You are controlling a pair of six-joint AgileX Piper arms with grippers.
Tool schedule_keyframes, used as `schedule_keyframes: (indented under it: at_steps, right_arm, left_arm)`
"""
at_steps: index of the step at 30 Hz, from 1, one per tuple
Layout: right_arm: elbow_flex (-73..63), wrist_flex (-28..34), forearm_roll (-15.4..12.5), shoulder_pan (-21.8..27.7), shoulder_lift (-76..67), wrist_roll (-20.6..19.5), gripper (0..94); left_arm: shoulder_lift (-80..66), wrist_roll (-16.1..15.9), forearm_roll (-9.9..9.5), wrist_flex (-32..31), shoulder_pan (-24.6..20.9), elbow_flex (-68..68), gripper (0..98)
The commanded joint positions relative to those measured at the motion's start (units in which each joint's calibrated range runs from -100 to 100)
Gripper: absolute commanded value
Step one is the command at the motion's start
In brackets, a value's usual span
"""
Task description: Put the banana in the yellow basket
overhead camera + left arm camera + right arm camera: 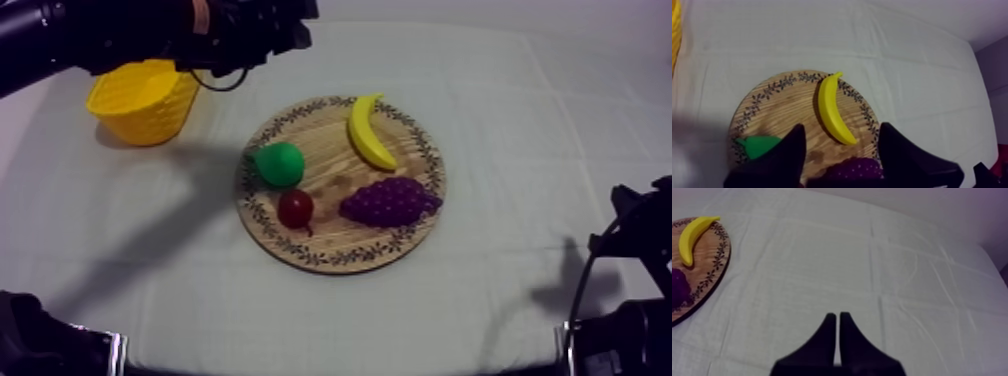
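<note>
Left wrist view — banana [833, 109] ahead of left hand [842, 127].

The board [322, 128] is pale wood with a fine straight grain, a smooth, dull face and a dark leaf pattern printed round its rim. The banana [368, 132], pear [279, 164], small red fruit [295, 209] and knobbly bunch of grapes [390, 201] look like smooth plastic with a faint shine, and the yellow basket [150, 115] is plastic moulded in a woven texture. The cloth [520, 140] is matt, creased fabric, and the fingers [784, 157] of the left gripper [842, 131] are matt black.
</note>
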Motion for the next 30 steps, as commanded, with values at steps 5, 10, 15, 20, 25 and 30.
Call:
schedule_keyframes:
  at_steps: [5,10,15,20,25,30]
  right_arm:
    - [0.1,0.0,0.0,0.0,0.0,0.0,0.4]
    - [0.1,0.0,0.0,0.0,0.0,0.0,0.4]
    - [0.1,0.0,0.0,0.0,0.0,0.0,0.4]
    - [0.1,0.0,0.0,0.0,0.0,0.0,0.4]
    - [0.1,0.0,0.0,0.0,0.0,0.0,0.4]
    - [0.1,0.0,0.0,0.0,0.0,0.0,0.4]
  left_arm:
    - [1.1,0.5,0.61,-0.3,-0.3,-0.2,57.4]
    - [4.8,-1.5,3.59,-1.3,-1.0,-2.0,57.0]
    - [11.2,-5.0,7.58,-0.2,-1.6,-6.8,56.7]
    - [19.2,-8.8,13.35,4.5,-2.5,-13.8,57.1]
    - [27.0,-12.3,18.37,10.6,-3.4,-21.5,56.8]
    - [33.9,-14.7,22.52,15.3,-4.1,-27.0,56.1]
